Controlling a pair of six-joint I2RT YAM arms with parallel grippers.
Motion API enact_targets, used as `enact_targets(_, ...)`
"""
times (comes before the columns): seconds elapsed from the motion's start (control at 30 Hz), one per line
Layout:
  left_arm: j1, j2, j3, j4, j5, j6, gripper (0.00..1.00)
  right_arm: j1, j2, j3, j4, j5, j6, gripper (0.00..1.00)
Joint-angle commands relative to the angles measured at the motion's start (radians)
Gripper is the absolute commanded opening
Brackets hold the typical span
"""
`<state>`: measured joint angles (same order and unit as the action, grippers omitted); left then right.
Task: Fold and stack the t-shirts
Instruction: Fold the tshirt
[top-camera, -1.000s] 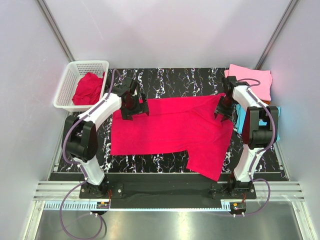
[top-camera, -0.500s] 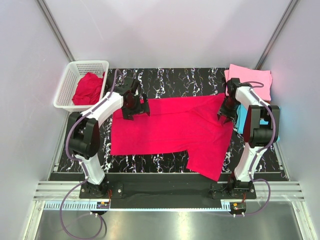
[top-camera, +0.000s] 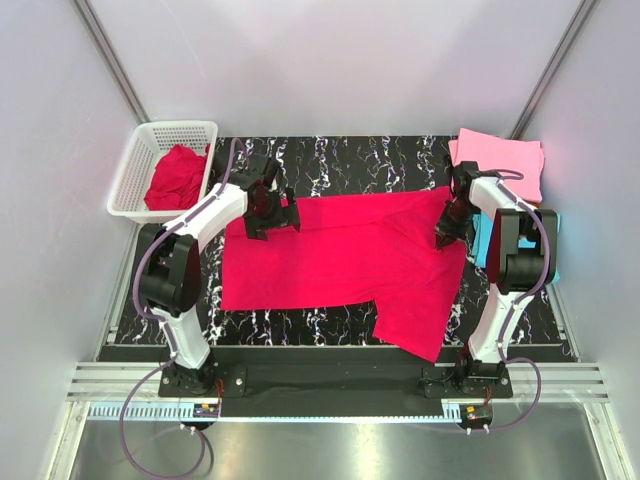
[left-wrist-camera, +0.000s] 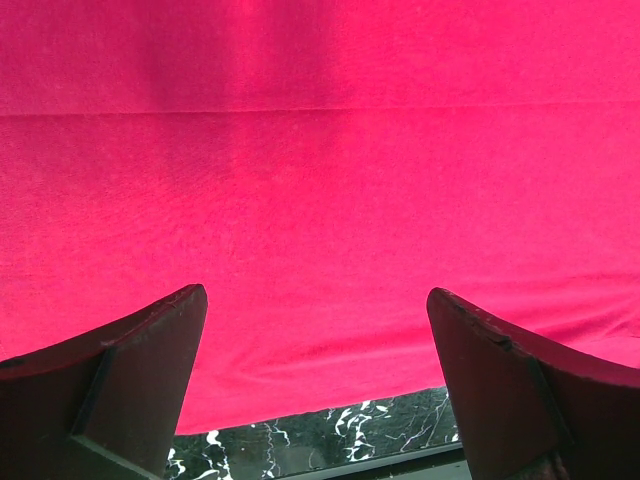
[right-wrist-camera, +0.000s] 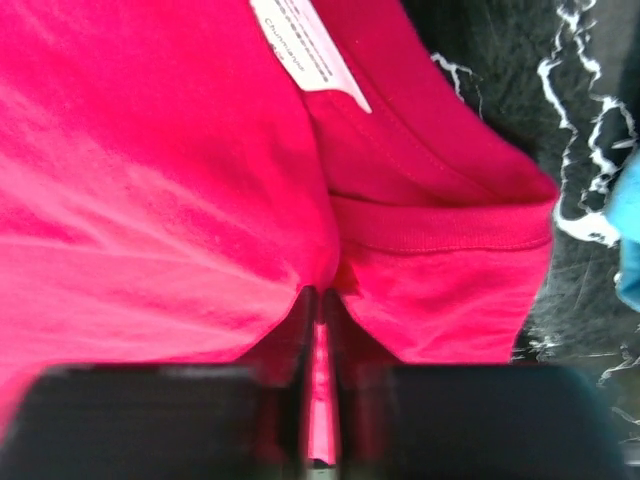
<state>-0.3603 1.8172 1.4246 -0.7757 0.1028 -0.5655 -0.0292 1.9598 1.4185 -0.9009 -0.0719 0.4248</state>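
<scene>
While white basket (top-camera: 127, 180) holds crumpled t-shirt (top-camera: 176, 178), spread red t-shirt (top-camera: 340, 262) lies beside

Markings: one label, print not legible.
A white neck label (right-wrist-camera: 310, 50) sits inside the collar of the red t-shirt (right-wrist-camera: 150, 200), seen in the right wrist view. It carries several lines of small dark print, too fine and blurred to read. No other lettering is legible.
</scene>
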Motion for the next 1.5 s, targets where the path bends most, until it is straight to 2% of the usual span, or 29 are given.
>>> enact_targets(0.0,0.006,-0.004,0.034,0.015,0.020,0.018,0.99,-0.005,0.008,0.002,0.028,-0.031,0.005,0.00)
enact_targets(0.23,0.009,0.008,0.053,0.015,0.060,0.018,0.99,-0.005,-0.032,0.091,0.016,-0.052,0.019,0.00)
enact_targets(0.47,0.004,0.040,0.121,0.026,0.141,0.029,0.99,-0.005,-0.026,0.229,0.016,-0.164,0.029,0.00)
enact_targets(0.77,-0.034,0.112,0.165,0.145,0.294,0.012,0.99,-0.005,0.111,0.382,0.082,-0.197,0.028,0.00)
enact_targets(1.07,-0.065,0.140,0.194,0.156,0.308,0.021,0.99,-0.006,0.295,0.531,0.151,-0.180,0.035,0.00)
enact_targets(1.1,-0.066,0.142,0.194,0.156,0.316,0.022,0.99,-0.006,0.324,0.551,0.180,-0.178,0.040,0.10)
enact_targets(1.23,-0.071,0.146,0.191,0.154,0.330,0.035,0.99,-0.008,0.369,0.651,0.191,-0.140,0.032,0.25)
enact_targets(1.27,-0.072,0.145,0.188,0.154,0.330,0.038,0.99,-0.006,0.366,0.664,0.192,-0.125,0.029,0.32)
enact_targets(1.37,-0.072,0.133,0.172,0.154,0.316,0.046,0.99,-0.008,0.326,0.697,0.195,-0.056,0.020,0.33)
enact_targets(1.47,-0.072,0.125,0.154,0.154,0.293,0.055,0.99,-0.006,0.237,0.656,0.223,0.000,0.003,0.34)
